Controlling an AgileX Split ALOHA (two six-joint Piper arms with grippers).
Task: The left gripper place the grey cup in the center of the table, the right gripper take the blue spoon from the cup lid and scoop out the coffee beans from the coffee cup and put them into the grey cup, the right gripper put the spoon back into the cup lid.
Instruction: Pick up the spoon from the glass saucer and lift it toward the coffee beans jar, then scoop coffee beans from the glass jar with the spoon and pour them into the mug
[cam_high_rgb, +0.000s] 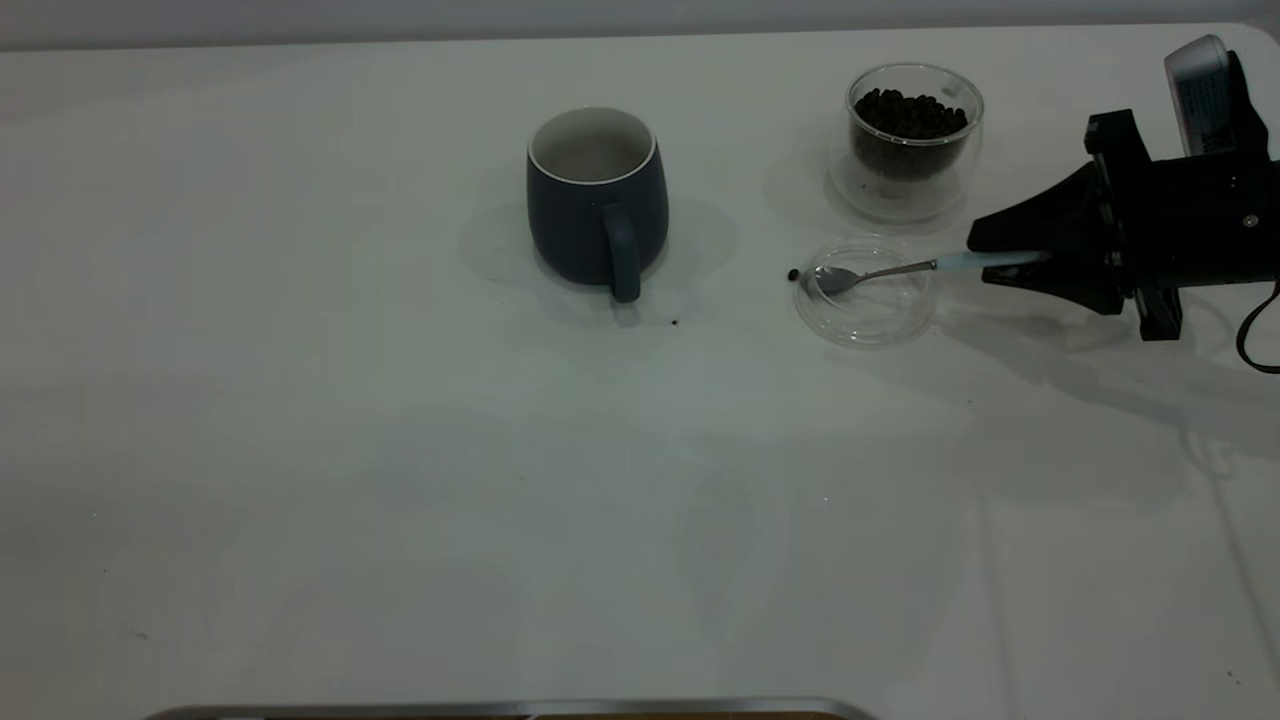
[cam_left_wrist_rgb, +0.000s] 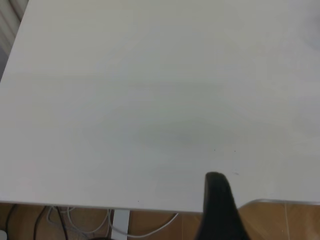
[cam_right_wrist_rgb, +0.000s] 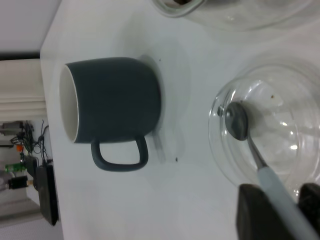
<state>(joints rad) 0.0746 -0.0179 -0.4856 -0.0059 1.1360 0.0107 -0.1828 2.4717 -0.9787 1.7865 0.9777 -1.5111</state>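
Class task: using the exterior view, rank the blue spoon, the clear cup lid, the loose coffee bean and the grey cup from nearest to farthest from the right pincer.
1. Blue spoon, handle in the right pincer.
2. Cup lid, under the spoon bowl.
3. Loose bean, just beyond the lid's left rim.
4. Grey cup, table centre.

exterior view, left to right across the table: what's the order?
grey cup → stray coffee bean → blue spoon, its bowl resting in the clear cup lid → right gripper, shut on the spoon handle. The coffee cup of beans stands behind the lid, overlapping it in left-right position.
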